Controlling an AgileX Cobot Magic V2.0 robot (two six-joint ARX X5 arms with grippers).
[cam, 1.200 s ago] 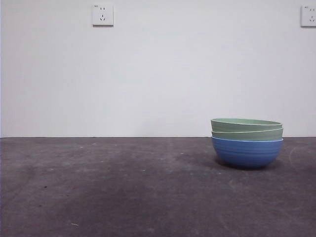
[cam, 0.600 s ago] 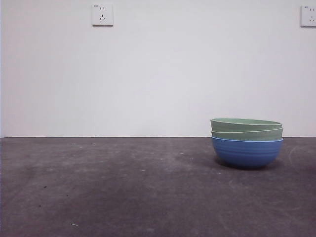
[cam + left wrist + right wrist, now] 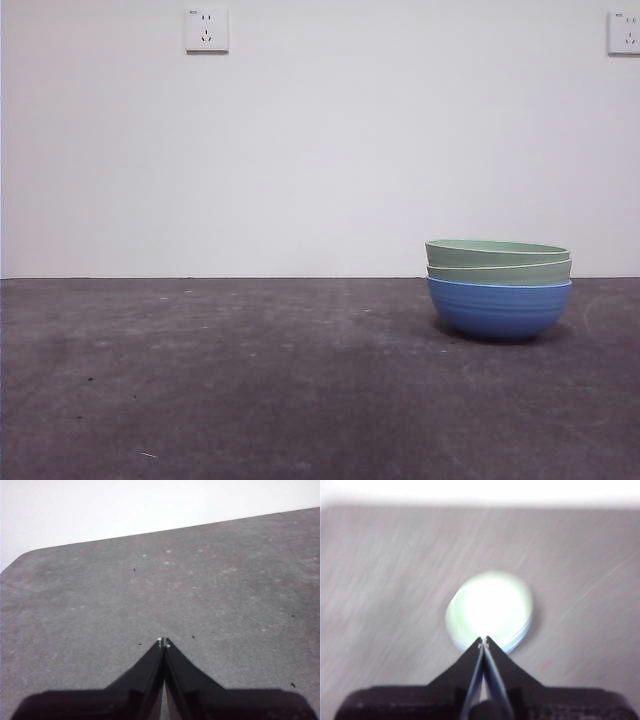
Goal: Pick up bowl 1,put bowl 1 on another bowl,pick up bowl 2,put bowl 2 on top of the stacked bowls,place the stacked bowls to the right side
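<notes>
Nothing has really moved since 1 second ago: the stacked bowls (image 3: pixel 499 288) sit at lower right of the front frame. They look light, stiff and slick; I would grip the rim. My right pincer (image 3: pixel 483 640) hangs pressed together above them, blurred. My left pincer (image 3: pixel 163 642), together, sees only table (image 3: pixel 100 605).

Your left gripper (image 3: pixel 163 642) has its two black jaws pressed together, tips meeting at the lower centre of the left wrist frame, with nothing between them. Your right gripper (image 3: pixel 483 640) shows the same pose at the lower centre of the right wrist frame: jaws closed tip to tip and empty, though that picture is blurred. In the front frame neither arm appears at any edge or corner.
</notes>
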